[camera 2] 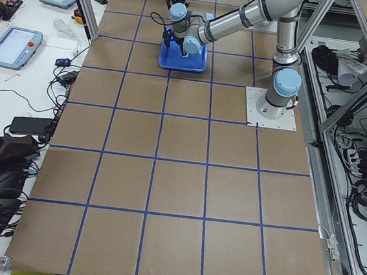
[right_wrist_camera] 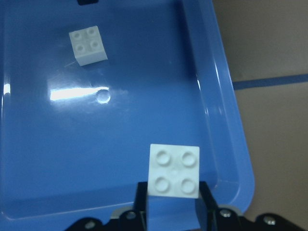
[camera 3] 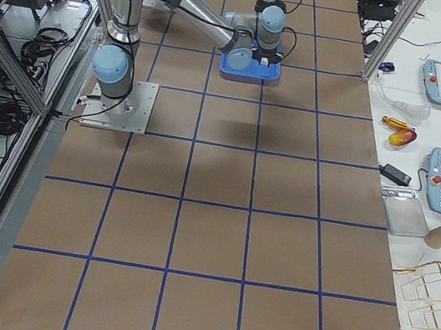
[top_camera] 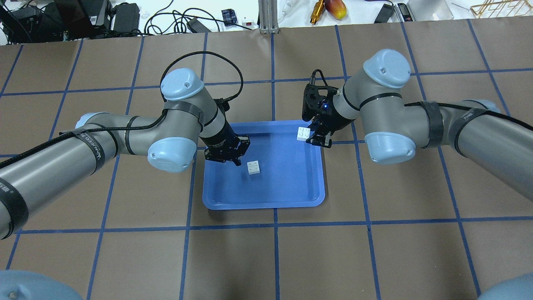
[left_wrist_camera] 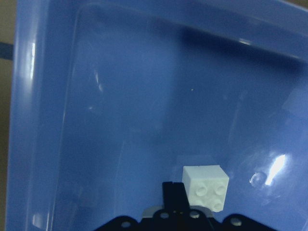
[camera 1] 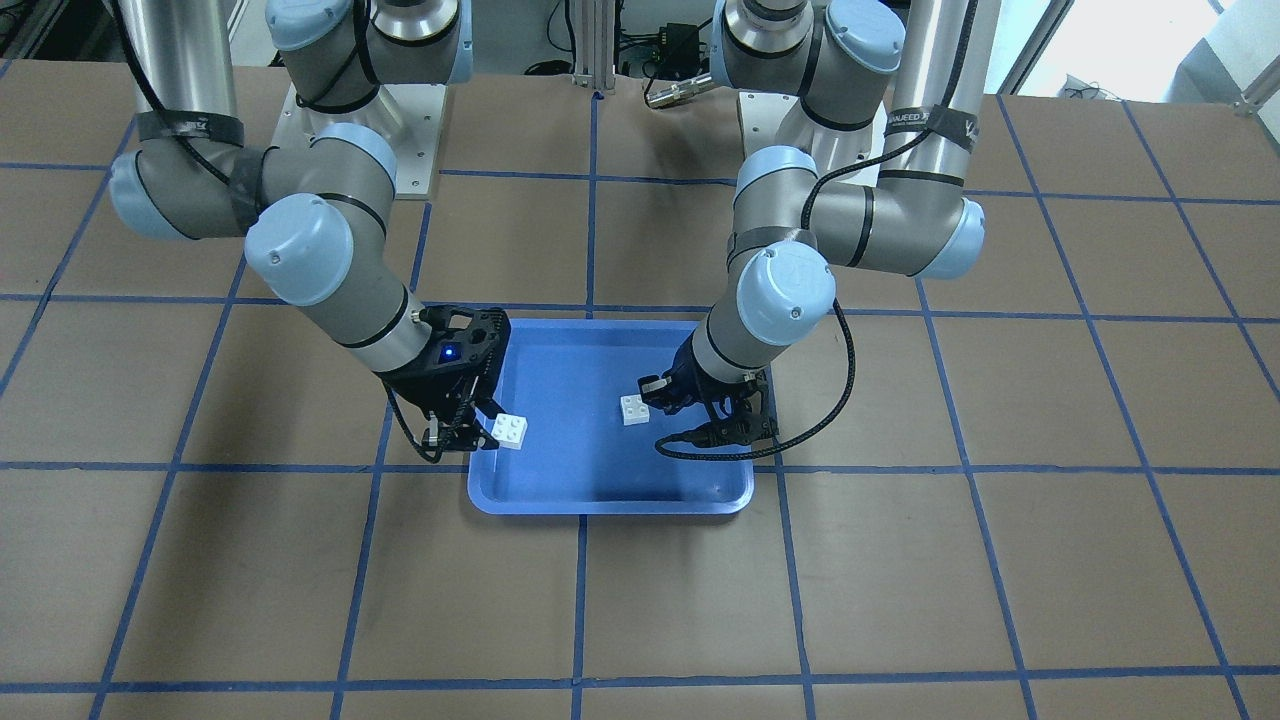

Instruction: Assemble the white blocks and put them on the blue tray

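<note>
The blue tray [top_camera: 266, 205] lies in the middle of the table between both arms. One white block [top_camera: 253, 167] sits studs up on the tray floor. My left gripper [top_camera: 238, 161] hangs low over the tray, looks shut and empty, with its tips right beside that block [left_wrist_camera: 206, 186]; I cannot tell whether they touch. My right gripper [top_camera: 309, 136] is shut on the other white block [right_wrist_camera: 174, 171], studs up, and holds it a little above the tray's far right corner. In the front view the held block [camera 1: 511, 431] is on the left and the resting block [camera 1: 634, 409] on the right.
The tray's raised rim [right_wrist_camera: 226, 120] runs just right of the held block. Brown table with blue tape grid [top_camera: 275, 258] surrounds the tray. Cables and tools lie beyond the far table edge [top_camera: 325, 8].
</note>
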Available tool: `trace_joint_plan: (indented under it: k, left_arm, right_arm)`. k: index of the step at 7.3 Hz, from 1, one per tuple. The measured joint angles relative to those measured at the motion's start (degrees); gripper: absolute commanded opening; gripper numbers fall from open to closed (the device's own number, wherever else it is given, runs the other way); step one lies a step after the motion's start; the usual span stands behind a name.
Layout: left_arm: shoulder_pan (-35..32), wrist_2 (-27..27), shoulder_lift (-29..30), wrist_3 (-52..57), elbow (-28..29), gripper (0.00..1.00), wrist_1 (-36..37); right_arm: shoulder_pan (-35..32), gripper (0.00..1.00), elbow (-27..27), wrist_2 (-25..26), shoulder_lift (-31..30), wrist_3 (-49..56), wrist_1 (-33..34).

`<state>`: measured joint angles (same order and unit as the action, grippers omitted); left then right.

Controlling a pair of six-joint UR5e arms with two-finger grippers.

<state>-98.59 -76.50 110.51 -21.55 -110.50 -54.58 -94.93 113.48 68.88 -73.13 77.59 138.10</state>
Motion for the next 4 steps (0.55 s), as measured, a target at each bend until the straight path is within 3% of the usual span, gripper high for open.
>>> trace_joint_plan:
  k: [4]
  left_arm:
    - [-0.9,0.6,-0.4,1.0,-3.3,0.0,5.4]
  right_arm:
    - [-5.2,0.0,1.7,-0.2,0.8,-0.3,2.4]
